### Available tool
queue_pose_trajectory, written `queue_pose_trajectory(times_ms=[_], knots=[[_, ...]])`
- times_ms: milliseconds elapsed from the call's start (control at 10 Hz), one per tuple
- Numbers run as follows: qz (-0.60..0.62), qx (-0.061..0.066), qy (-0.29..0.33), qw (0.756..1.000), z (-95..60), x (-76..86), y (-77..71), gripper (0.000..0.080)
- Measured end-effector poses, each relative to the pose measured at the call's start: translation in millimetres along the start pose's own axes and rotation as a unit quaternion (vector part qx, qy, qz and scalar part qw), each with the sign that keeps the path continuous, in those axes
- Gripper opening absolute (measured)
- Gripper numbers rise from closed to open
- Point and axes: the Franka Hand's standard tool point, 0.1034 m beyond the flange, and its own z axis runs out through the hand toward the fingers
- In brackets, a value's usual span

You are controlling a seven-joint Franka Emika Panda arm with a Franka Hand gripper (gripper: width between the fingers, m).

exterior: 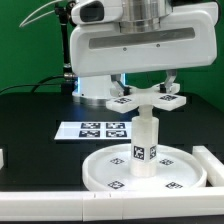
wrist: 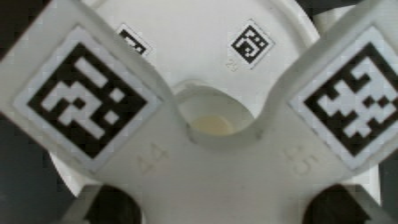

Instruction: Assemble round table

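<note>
The large rimmed disc top (exterior: 100,172) lies flat on the black table. The short cylindrical leg (exterior: 146,150) stands upright at its middle. The cross-shaped foot (exterior: 150,100), with square markers on its arms, sits level at the leg's upper end. My gripper (exterior: 150,90) comes down from above and is shut on the foot. In the wrist view the foot (wrist: 160,150) fills the picture. The gap between two of its arms shows the leg's top, pale inside. The disc top (wrist: 187,25) shows beyond the foot. My gripper (wrist: 217,208) has dark fingers (wrist: 111,200) on both sides of the foot.
The marker board (exterior: 92,130) lies behind the disc at the exterior view's left. Long white edge bars lie at the right (exterior: 212,165), along the front (exterior: 60,205) and at the left edge (exterior: 3,158). The robot's base (exterior: 95,88) stands at the back.
</note>
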Motion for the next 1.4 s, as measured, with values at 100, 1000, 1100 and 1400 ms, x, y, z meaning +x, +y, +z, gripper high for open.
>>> queue_pose_trajectory(times_ms=[100, 1000, 1100, 1400], knots=[[0.002, -0.001, 0.002, 1.000, 2.9, -1.2, 2.1, 0.0445], [0.002, 0.000, 0.011, 1.000, 0.4, -2.6, 3.0, 0.0445], [0.003, 0.000, 0.010, 1.000, 1.0, -5.2, 3.6, 0.0445], [0.003, -0.001, 0.012, 1.000, 4.0, -7.6, 3.6, 0.0445]])
